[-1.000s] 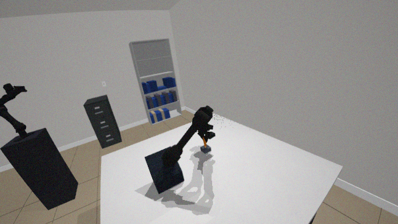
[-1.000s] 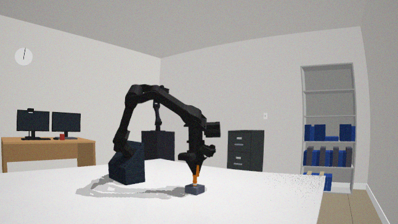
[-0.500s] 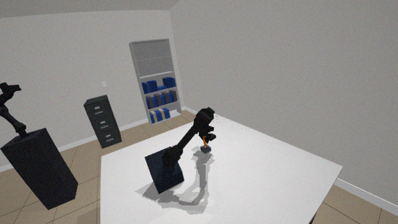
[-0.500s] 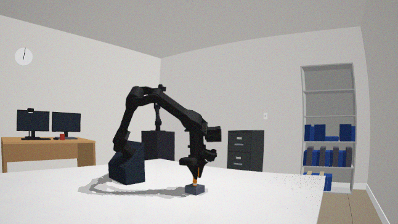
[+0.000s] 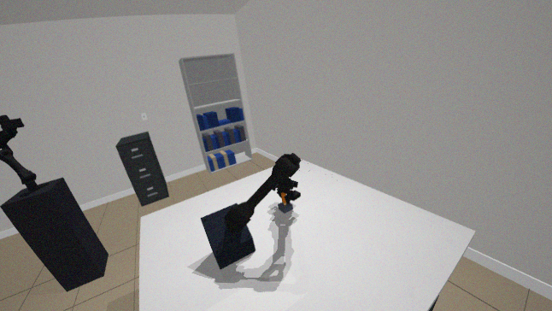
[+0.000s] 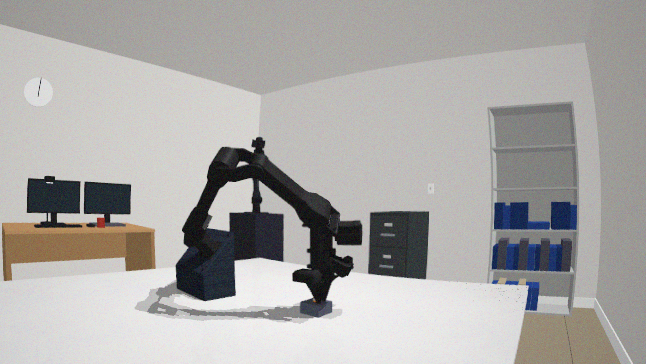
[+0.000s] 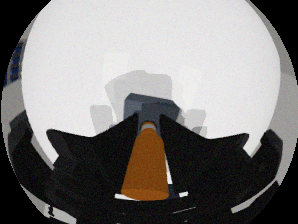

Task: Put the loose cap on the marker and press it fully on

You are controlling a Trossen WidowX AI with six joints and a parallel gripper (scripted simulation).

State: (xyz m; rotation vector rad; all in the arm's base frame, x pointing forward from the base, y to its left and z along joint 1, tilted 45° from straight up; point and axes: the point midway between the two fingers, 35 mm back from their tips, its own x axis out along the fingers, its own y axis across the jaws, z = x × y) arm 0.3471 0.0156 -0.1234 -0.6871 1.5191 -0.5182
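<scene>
The orange cap stands above the holder block, in line with the upright marker. A grey band shows between the two orange parts in the wrist view. My gripper is shut on the cap, low on it. Its fingertips reach down past the cap's lower end, close over the block. The cap's upper end sticks up between the fingers, toward the wrist camera. The fingers hide most of the marker, and the exact contact is hard to see.
The arm's dark base block stands on the white table. Beyond the table are a filing cabinet, a bookshelf and a second arm on a dark pedestal.
</scene>
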